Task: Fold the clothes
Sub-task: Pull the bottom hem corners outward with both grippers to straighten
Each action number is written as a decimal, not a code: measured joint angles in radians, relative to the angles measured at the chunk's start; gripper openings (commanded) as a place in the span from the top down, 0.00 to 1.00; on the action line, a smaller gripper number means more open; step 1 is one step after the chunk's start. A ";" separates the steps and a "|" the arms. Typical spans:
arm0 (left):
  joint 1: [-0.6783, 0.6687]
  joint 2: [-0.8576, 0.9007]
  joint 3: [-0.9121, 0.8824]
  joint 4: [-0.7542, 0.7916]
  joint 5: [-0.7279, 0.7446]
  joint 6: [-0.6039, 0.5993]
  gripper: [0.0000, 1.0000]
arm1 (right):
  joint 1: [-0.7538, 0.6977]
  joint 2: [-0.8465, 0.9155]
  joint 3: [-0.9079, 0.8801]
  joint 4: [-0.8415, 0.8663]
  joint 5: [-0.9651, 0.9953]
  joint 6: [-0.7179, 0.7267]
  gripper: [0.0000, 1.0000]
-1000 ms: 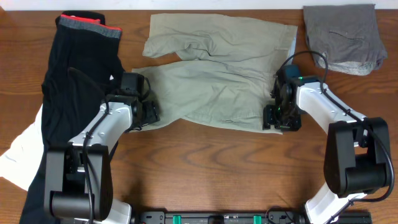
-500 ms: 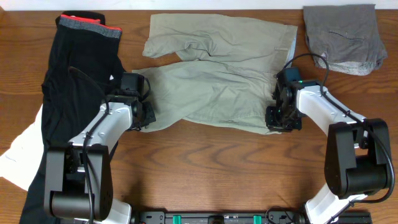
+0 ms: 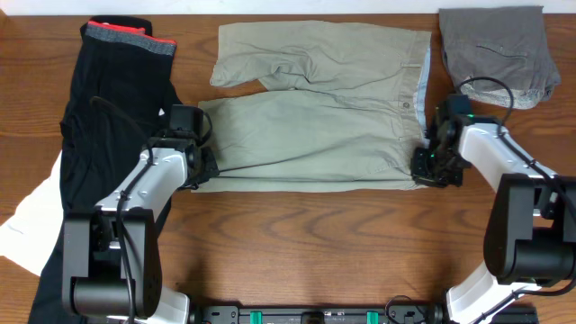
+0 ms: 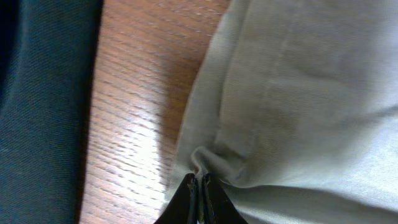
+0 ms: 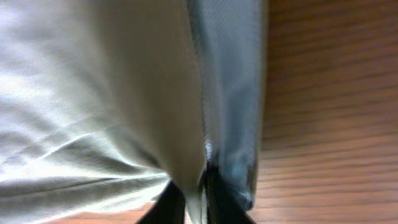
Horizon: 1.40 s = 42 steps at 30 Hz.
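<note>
Pinches trousers (image 3: 315, 135) at the left edge with left pincer (image 4: 200, 185), at the waistband (image 5: 230, 93) edge with right pincer (image 5: 200, 186); shows open table (image 3: 306, 243) wood in front.

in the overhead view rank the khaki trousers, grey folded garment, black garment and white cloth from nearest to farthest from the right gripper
From the right gripper:
1. khaki trousers: pinched in it at the waistband corner.
2. grey folded garment: back right corner of the table.
3. black garment: far left side.
4. white cloth: left edge, beyond the black one.
</note>
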 measured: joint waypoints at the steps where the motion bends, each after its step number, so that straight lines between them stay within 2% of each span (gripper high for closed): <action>1: 0.006 0.000 0.000 -0.002 0.003 0.000 0.94 | -0.012 0.000 0.000 -0.001 -0.002 -0.013 0.71; 7: 0.024 0.000 0.000 -0.032 0.013 0.001 0.92 | -0.032 0.000 0.000 -0.011 -0.022 -0.042 0.60; 10: 0.027 0.000 0.000 -0.086 0.016 0.009 0.83 | -0.036 -0.004 0.001 -0.022 -0.023 -0.047 0.49; 12: 0.033 -0.001 0.001 -0.142 0.013 0.020 0.76 | -0.038 -0.023 0.002 -0.040 -0.018 -0.053 0.36; 14: 0.039 -0.011 0.002 -0.190 0.008 0.020 0.64 | -0.043 -0.063 0.003 -0.058 -0.016 -0.052 0.28; 18: 0.040 -0.056 0.006 -0.243 0.002 0.022 0.43 | -0.050 -0.185 0.009 -0.105 -0.013 -0.055 0.26; 21: 0.040 -0.088 0.012 -0.261 0.001 0.022 0.36 | -0.050 -0.251 0.016 -0.135 -0.013 -0.056 0.25; 23: 0.040 -0.095 0.015 -0.262 0.001 0.021 0.32 | -0.050 -0.261 0.018 -0.138 -0.013 -0.056 0.24; 25: 0.040 -0.095 0.015 -0.261 0.001 0.020 0.30 | -0.050 -0.256 0.017 -0.132 -0.013 -0.055 0.17; 29: 0.040 -0.096 0.003 -0.221 0.002 0.018 0.30 | -0.047 -0.243 0.016 -0.107 -0.014 -0.056 0.13; 42: 0.040 -0.096 -0.116 0.014 0.079 0.019 0.30 | 0.013 -0.137 0.015 -0.040 0.000 -0.057 0.19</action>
